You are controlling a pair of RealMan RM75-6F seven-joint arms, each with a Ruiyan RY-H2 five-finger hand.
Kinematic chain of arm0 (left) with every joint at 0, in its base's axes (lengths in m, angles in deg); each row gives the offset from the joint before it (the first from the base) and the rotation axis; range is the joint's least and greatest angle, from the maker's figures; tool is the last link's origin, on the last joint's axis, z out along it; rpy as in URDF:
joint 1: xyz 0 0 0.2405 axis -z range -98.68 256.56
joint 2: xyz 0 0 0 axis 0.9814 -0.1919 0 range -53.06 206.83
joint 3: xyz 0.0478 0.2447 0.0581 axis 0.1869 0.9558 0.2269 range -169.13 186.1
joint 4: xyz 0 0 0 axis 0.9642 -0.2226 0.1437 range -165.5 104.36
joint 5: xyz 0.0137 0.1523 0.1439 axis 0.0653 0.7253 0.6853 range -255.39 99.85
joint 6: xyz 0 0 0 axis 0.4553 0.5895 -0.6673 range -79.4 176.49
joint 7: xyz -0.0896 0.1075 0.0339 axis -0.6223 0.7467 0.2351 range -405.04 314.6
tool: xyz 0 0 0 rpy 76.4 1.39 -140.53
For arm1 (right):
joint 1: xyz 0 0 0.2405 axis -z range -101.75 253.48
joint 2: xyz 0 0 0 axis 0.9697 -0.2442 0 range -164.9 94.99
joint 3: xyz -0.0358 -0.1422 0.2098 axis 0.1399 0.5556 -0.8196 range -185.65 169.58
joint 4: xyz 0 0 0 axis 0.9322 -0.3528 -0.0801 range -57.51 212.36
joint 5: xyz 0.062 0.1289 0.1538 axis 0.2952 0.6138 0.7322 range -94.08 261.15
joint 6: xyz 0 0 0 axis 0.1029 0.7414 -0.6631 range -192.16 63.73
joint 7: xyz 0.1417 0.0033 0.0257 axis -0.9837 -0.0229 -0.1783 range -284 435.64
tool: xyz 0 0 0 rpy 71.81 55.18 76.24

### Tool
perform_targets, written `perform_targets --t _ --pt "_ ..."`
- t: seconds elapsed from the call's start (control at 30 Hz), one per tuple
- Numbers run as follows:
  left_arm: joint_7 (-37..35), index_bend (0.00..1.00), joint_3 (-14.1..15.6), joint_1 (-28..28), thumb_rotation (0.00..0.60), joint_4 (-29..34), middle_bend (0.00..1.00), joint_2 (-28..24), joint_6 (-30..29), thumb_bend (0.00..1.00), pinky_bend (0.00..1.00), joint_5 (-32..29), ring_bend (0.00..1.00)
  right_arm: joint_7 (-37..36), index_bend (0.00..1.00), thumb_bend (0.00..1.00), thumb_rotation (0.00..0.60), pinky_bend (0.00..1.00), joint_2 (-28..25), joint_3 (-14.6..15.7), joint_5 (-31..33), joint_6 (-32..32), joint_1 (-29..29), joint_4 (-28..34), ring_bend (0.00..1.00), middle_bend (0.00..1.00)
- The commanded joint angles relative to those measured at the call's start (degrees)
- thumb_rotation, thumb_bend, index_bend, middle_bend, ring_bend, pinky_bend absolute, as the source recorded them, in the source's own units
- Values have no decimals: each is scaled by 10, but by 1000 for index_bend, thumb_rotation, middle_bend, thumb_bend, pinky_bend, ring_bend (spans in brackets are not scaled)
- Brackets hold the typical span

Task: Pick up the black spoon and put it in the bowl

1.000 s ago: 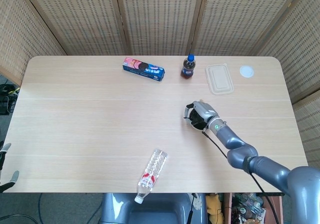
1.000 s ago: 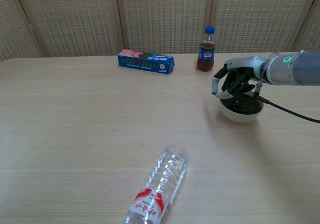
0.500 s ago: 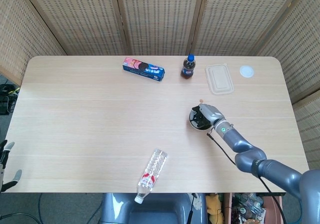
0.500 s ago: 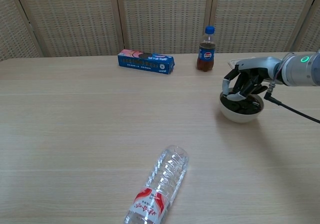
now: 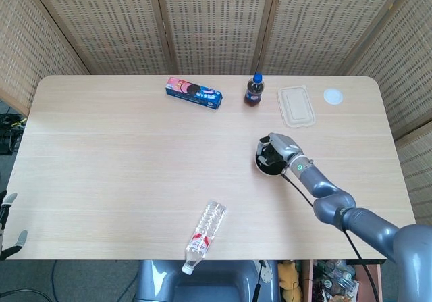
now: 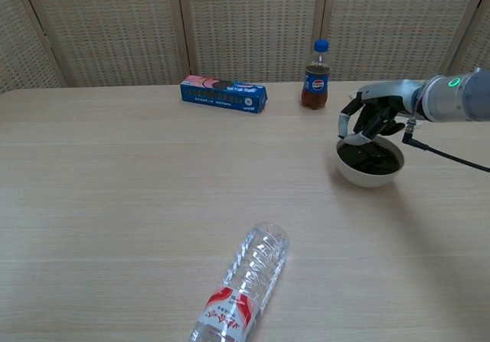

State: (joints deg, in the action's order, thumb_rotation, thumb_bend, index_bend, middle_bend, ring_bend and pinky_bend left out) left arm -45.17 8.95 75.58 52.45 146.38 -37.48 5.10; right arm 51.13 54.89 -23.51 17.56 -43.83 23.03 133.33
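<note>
The white bowl [image 6: 368, 177] stands right of the table's middle, and its inside looks black. A dark shape in it [image 6: 371, 157] seems to be the black spoon, though I cannot make out its outline. My right hand [image 6: 374, 117] hovers just over the bowl's far rim with its fingers hanging down and apart, and nothing shows in them. In the head view the right hand [image 5: 280, 146] covers the bowl's [image 5: 260, 163] far right side. Only the fingertips of my left hand [image 5: 8, 234] show, spread over the table's near left edge.
A clear water bottle [image 6: 243, 285] lies on its side near the front edge. At the back stand a cola bottle [image 6: 315, 65] and a blue biscuit box [image 6: 223, 93]. A lidded clear container [image 5: 297, 105] and a white round lid [image 5: 333, 96] sit at the far right.
My right hand has shifted slightly over the bowl to its far rim. The bowl's dark inside is now uncovered in the chest view.
</note>
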Motion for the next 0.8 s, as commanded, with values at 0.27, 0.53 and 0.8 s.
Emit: perform_targets --t 0.27,0.53,0.8 --pt "-6 0 0 -1 600 -3 0 0 0 365 0 1 0 -1 759 908 600 1000 -2 1 -11 -2 -2 27 999 958" --pt "-8 0 0 1 600 -5 0 0 1 364 0 4 0 0 759 909 600 1000 -27 12 -11 6 18 62 999 958" --pt "-4 0 1 1 600 -1 0 1 0 364 0 6 0 -2 759 908 600 1000 -34 14 -1 12 28 42 999 958"
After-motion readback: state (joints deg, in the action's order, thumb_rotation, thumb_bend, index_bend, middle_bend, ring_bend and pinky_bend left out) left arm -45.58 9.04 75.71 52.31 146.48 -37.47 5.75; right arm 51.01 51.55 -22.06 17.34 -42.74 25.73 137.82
